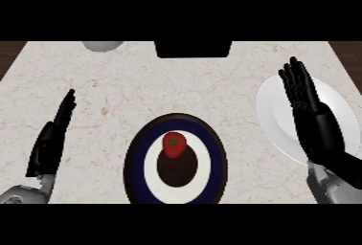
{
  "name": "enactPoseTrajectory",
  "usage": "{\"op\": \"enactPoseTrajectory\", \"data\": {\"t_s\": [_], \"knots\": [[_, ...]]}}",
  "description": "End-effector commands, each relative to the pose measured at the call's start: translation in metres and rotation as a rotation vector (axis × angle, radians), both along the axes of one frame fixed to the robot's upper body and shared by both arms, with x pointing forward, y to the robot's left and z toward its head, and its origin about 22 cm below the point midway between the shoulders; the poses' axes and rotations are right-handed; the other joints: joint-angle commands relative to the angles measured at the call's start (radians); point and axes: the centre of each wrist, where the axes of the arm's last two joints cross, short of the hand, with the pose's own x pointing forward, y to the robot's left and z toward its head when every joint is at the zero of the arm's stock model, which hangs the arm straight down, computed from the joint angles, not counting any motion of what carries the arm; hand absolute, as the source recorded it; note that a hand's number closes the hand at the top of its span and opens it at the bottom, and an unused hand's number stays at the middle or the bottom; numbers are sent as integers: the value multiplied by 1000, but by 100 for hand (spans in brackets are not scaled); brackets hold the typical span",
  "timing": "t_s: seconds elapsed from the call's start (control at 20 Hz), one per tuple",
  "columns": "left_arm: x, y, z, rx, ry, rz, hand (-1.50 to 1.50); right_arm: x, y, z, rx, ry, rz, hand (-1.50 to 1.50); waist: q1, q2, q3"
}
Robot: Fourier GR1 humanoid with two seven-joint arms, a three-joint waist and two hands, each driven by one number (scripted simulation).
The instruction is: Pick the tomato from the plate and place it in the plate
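Lower centre of the frame: the centre plate (138, 158) sits on the counter (106, 95), and the tomato (175, 142) lies on it, in its upper half. Over at the right edge, well apart from the tomato, there's the side plate (272, 110), with the right hand (314, 122) across it. The left hand (50, 143) shows lower left, clear of the centre plate. Along the top edge, a rounded object (103, 45) sits left of a block (193, 49).

Two plates, ringed (138, 165), white (272, 110) — one tomato (175, 142) — two hands (48, 146) (318, 129).
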Motion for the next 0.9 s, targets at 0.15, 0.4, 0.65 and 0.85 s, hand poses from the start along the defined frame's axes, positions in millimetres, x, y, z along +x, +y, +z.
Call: {"op": "enactPoseTrajectory", "data": {"t_s": [0.15,0.4,0.65,0.85], "knots": [[-6,-28,-32,-232,231,-26,0,49,42,55,-26,29,259,150,73,30,0],[-20,-56,-61,-456,372,-75,0,85,30,43,-254,51,-37,150,75,36,-1],[-21,-38,-59,-457,392,-64,0,113,52,4,-55,32,91,-150,44,20,4],[-21,-50,-77,-464,392,-58,0,133,32,14,-122,34,182,-150,30,17,3]]}}
